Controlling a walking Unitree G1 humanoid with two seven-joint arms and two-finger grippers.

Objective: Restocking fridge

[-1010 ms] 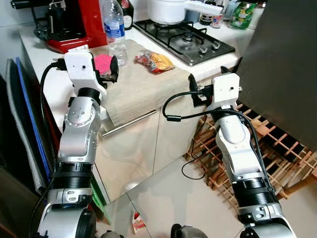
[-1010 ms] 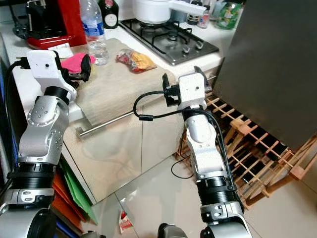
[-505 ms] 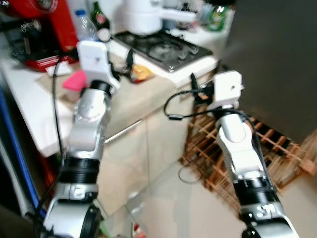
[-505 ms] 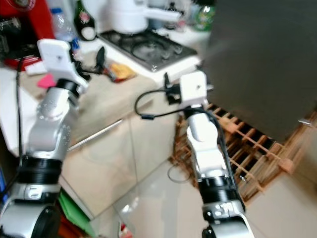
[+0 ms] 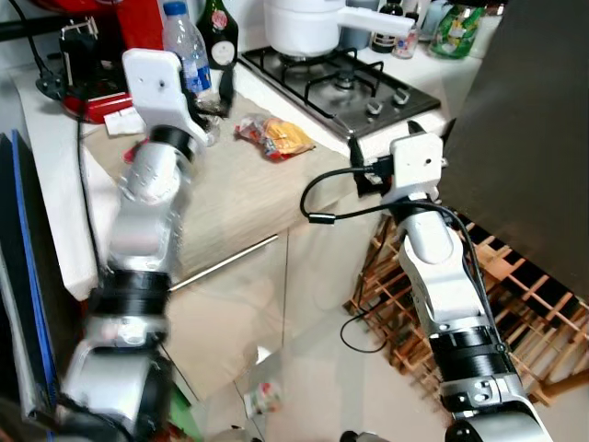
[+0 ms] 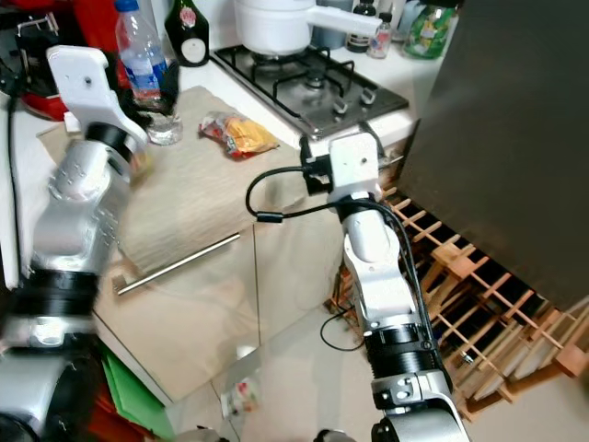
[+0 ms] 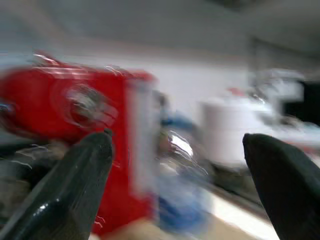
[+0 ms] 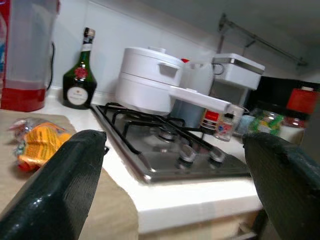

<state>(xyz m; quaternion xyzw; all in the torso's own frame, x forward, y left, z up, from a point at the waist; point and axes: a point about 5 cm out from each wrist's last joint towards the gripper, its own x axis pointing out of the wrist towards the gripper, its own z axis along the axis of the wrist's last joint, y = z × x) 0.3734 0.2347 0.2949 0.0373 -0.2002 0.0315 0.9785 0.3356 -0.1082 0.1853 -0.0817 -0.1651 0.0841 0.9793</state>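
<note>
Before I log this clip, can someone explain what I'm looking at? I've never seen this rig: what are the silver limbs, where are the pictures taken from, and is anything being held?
This is a humanoid robot in a kitchen. The two wide pictures come from a stereo camera on its head, looking down at its own silver arms. The other two come from cameras on its wrists, looking out between each end effector's two black fingers.

The left end effector is raised over the counter, near a water bottle and a red coffee machine; its picture is blurred. The right end effector hangs by the counter's edge, facing the gas hob. Both are open and hold nothing.

On the counter lie a beige cloth with a snack packet on it, a dark green bottle and a white pot on the hob. A wooden rack stands on the floor.
</note>
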